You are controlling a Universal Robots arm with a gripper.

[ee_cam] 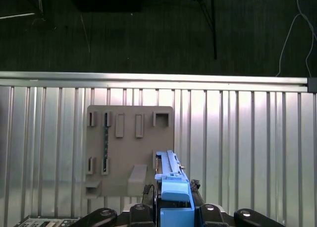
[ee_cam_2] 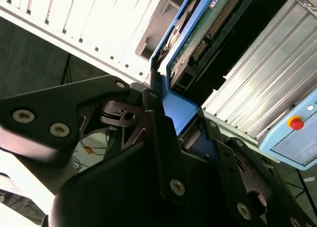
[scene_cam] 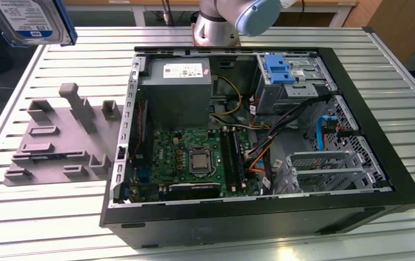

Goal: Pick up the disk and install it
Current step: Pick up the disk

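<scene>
"WD" readable on disk; small print on disk (scene_cam: 26,22), grey box (scene_cam: 174,89) illegible

- Arm (scene_cam: 225,19), top centre of the exterior view: a stout silver-grey metal cylinder, with a rounded pale blue cap (scene_cam: 259,15) beside it.
- Gripper (ee_cam_2: 174,110), second wrist view: matte black body with flat, angular linkage plates and round pivot pins.
- Silver screws (ee_cam_2: 177,187) with socket heads dot those black plates.
- First wrist view: black rounded link ends, each carrying one bright screw head (ee_cam: 210,207).
</scene>
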